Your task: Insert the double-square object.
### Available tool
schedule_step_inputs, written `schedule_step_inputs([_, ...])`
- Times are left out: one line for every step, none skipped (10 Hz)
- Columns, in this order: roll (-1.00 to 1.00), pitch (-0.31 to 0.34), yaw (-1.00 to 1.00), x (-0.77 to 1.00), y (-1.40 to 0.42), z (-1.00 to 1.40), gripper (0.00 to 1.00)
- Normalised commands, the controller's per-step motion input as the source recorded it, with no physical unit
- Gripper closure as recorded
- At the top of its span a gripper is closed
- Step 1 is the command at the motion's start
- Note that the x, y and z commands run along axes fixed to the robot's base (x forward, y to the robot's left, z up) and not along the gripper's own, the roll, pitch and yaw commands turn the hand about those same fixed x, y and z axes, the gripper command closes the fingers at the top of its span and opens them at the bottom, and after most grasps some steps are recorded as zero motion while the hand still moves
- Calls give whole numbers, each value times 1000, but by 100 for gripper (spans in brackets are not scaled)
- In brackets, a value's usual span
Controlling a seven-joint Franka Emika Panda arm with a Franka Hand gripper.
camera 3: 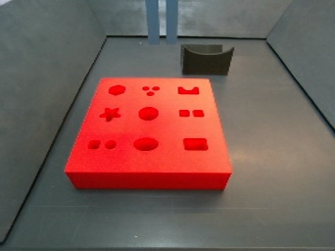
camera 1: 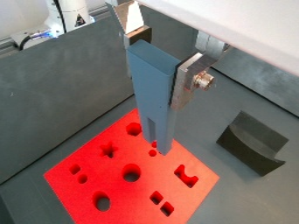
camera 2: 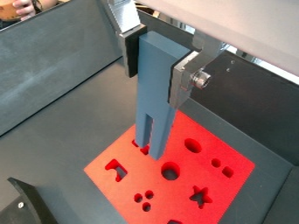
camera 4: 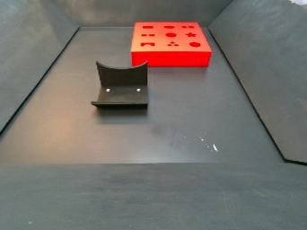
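Observation:
My gripper [camera 1: 162, 63] is shut on a tall blue double-square object [camera 1: 152, 105]. It holds the object upright by its upper end, with the two-pronged end pointing down. Both wrist views show this grip [camera 2: 158, 66]. The object [camera 2: 155, 114] hangs above the red board [camera 1: 87, 157], apart from it. The board has several shaped holes, and its double-square hole [camera 3: 191, 114] lies in the middle row, also seen in a wrist view [camera 1: 162, 203]. In a side view only the object's prongs [camera 3: 159, 20] show, beyond the board's [camera 3: 170, 162] far edge. The gripper itself is out of that view.
The dark fixture [camera 3: 206, 59] stands on the grey floor beyond the board, also seen in other views [camera 1: 251, 140] [camera 4: 120, 85]. Grey walls enclose the floor on the sides. The red board [camera 4: 168, 56] sits far back in a side view.

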Motion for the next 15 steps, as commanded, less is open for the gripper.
schedule_step_inputs([-354,0,103,360,191,-103,100])
schedule_step_inputs([-500,7,97,463,129,-71,100])
schedule_step_inputs([-500,0,103,469,37,0,100])
schedule_step_inputs([-500,0,103,471,0,0,100])
schedule_step_inputs([-500,0,100,471,14,0,100])
schedule_step_inputs([-116,30,31,251,0,0,100])
schedule_step_inputs([0,0,0,6,0,-26,100])
schedule_step_inputs([110,53,-231,437,-257,-594,100])
schedule_step_inputs([180,119,-403,471,-226,-709,100])
schedule_step_inputs([77,73,-429,514,-214,-529,100])
schedule_step_inputs([0,26,0,0,0,0,100])
schedule_step_inputs([0,0,0,0,0,-20,100])
schedule_step_inputs([0,10,0,529,-100,-471,100])
schedule_step_inputs([0,99,0,766,-126,-574,100])
schedule_step_inputs([0,51,0,563,-11,-340,100])
